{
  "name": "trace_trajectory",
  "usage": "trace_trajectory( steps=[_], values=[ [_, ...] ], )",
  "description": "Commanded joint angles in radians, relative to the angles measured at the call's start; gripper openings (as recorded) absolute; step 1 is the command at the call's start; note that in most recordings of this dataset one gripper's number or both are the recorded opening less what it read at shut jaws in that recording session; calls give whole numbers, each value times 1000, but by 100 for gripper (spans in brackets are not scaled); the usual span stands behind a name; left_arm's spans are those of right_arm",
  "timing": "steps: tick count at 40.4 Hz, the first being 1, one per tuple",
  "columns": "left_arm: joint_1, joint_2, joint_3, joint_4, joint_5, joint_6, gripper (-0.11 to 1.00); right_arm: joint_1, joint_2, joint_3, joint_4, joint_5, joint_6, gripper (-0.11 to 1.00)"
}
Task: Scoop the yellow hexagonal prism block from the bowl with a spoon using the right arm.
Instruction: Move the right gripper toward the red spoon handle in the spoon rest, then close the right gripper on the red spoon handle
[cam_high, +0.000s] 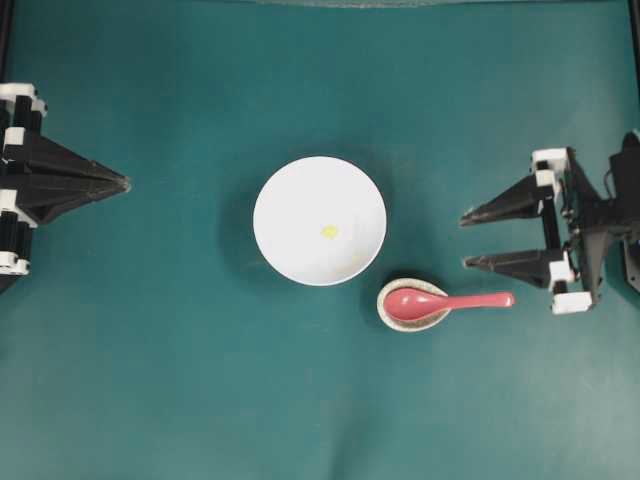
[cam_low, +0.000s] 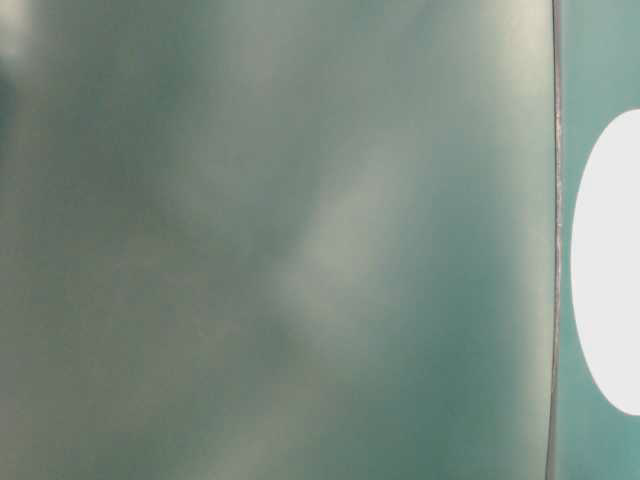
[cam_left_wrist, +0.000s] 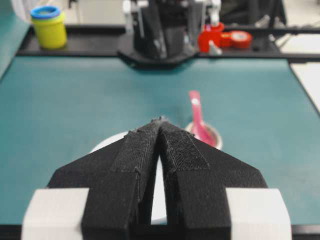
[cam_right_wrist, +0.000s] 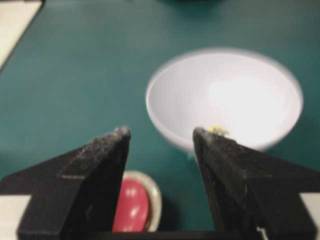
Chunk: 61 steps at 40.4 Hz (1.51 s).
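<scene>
Starting near your working arm: nothing of the task is done yet, since the right gripper (cam_high: 464, 239), black with white trim, has its pointed fingers spread wide with nothing between them, and it hangs over bare teal mat just beyond the spoon's handle end, not touching it. The fingers point toward the middle of the table, and the right wrist view looks out between them, so the arm reads as aimed down and forward over the dishes rather than lined up on the handle. Next out, the glossy pink-red soup spoon (cam_high: 445, 303) lies with its deep head in the small speckled egg-shaped spoon rest (cam_high: 393, 319) and its short straight handle sticking out toward your right arm; it's untouched. Just past the rest, close beside it, sits the large round plain white bowl (cam_high: 300, 250), and the tiny bright yellow hexagonal prism block (cam_high: 329, 231) is lying inside it, a little off centre on the spoon side. Farthest off, the left gripper (cam_high: 124, 182) is parked at the left edge, well apart from the bowl, its fingers pressed together on nothing. So what's left is everything: you need to grab the spoon handle, lift it, dip into the bowl, and scoop the block out.
</scene>
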Motion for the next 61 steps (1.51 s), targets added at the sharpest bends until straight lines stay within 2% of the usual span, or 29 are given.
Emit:
trace_trajectory(
  steps=[1,4,11,32,40,44,54,61],
  values=[
    [3,9,-25,3,-8,2,2,20,55,17,26,-95,0,59],
    [3,9,-23,3,-8,2,2,37,94,43,44,-166,0,59],
    [3,11,-23,6,-8,2,2,103,187,100,124,-327,0,59],
    [3,11,-23,8,-8,3,2,273,463,110,261,-568,0,58],
    [2,11,-23,8,-6,3,2,337,540,104,330,-601,2,58],
    [2,11,-21,8,-6,2,2,367,572,95,348,-618,2,58],
    [3,11,-21,8,-6,3,2,390,626,80,377,-621,2,58],
    [3,11,-21,8,-6,2,2,390,657,78,380,-629,3,58]
  ],
)
